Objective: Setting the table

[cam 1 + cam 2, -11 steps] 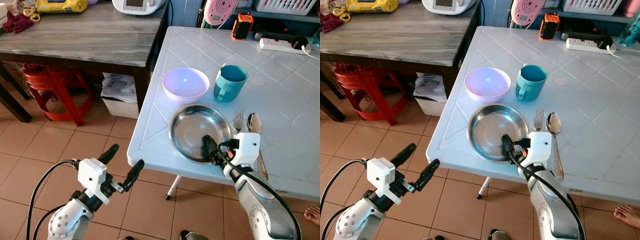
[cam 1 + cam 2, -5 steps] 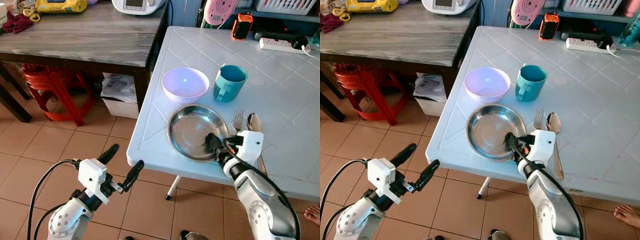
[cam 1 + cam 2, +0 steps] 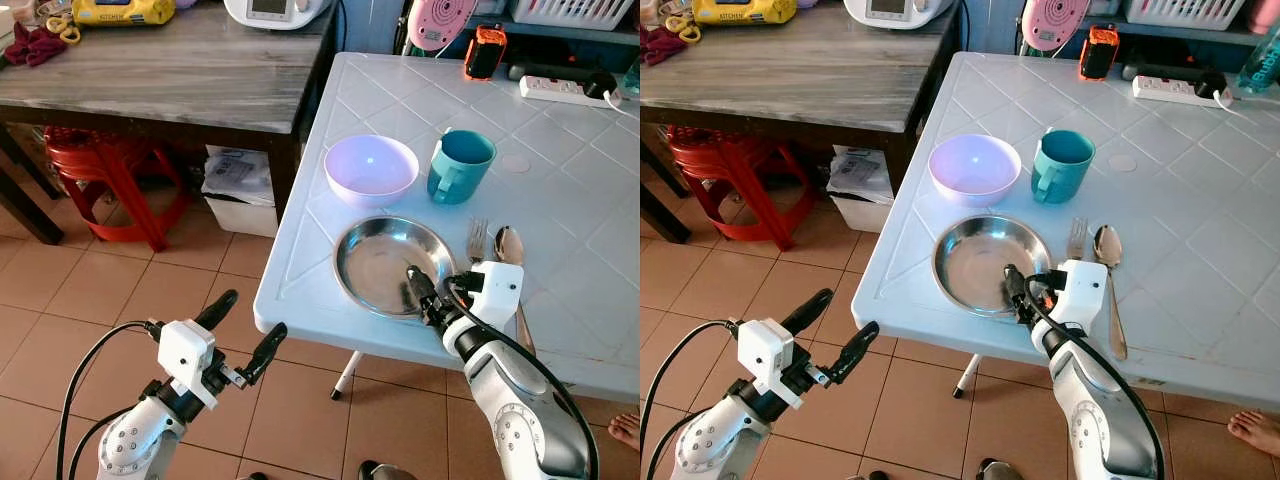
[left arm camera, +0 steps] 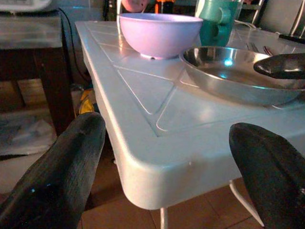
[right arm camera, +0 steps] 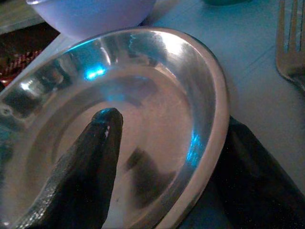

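At the near edge of the table (image 3: 560, 200), the right claw (image 3: 425, 298) grips the plate (image 3: 385, 262) rim. The left claw (image 3: 245, 328) hangs open beside the table.

spoon (image 3: 509, 247) handle hidden behind right tool (image 3: 420, 292), pink bowl (image 5: 90, 16) wholly in view

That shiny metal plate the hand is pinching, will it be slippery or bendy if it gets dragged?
The steel plate looks rigid, so it probably won't flex. Its polished, mirror-like surface and the smooth white table suggest it slides easily. The right hand grips only its near rim, one finger inside, so it may pivot or slip.
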### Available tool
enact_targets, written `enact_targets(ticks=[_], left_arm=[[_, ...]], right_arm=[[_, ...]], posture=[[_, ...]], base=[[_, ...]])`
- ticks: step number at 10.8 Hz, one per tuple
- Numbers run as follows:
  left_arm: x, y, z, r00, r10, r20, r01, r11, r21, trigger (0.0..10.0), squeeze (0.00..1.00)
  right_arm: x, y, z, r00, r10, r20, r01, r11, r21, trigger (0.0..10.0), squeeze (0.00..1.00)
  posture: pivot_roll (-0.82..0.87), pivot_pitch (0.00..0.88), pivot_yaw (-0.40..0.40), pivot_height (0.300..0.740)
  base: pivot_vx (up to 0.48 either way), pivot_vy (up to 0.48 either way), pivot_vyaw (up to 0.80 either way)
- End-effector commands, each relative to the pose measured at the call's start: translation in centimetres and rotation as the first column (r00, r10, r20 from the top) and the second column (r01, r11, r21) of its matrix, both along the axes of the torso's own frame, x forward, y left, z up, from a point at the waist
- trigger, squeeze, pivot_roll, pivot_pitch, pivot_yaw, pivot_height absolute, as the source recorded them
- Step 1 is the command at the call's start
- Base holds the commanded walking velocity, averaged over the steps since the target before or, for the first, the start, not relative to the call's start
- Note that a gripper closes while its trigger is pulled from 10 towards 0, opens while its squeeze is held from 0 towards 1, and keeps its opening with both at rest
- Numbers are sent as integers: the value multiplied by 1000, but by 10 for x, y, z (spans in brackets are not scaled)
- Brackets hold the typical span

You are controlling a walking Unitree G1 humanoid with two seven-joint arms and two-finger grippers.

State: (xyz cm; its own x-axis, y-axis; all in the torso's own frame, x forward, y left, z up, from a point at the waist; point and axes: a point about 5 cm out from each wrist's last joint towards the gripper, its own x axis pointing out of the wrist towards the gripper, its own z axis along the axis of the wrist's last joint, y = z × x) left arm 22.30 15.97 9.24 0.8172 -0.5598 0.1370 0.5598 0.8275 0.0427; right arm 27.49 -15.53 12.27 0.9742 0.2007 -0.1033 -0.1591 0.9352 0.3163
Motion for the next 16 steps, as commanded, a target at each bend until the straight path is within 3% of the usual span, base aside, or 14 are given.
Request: enact_targets(ticks=[1,3,4,5,10,16], left_arm=[[-2,3,-3,1000,-5,-7,5,1000,15,10000,0],[-2,1,-3,1000,-2,-7,2,1000,10,10000,0],[-2,0,-3,1000,-2,-7,2,1000,8,10000,0],[-2,0,-4,1000,-3,-8,3,1000,7,10000,0],[-1,3,-11,1000,-9,-13,9,1000,9,10000,0],[-3,9,-18,999,-50,-3,50,999,16,10000,0]], right_arm=[[-4,1,-3,1000,2,-27,-1,1000,21,10000,0],[-11,4,-3,999,29,-17,-27,997,73,10000,0],[-11,3,-6,999,19,-32,-17,997,70,9373,0],[-9,1,-10,998,5,-57,-2,999,53,0,0],[-11,0,-17,994,0,-110,6,999,49,0,0],[-10,-9,-28,979,-77,-190,90,994,62,0,0]], posture=[[-52,193,19,740],[-54,196,20,740],[-55,194,19,740],[-55,194,19,740],[-54,192,18,740],[-55,187,19,740]], base=[[0,0,0],[0,0,0],[0,0,0],[0,0,0],[0,0,0],[0,0,0]])
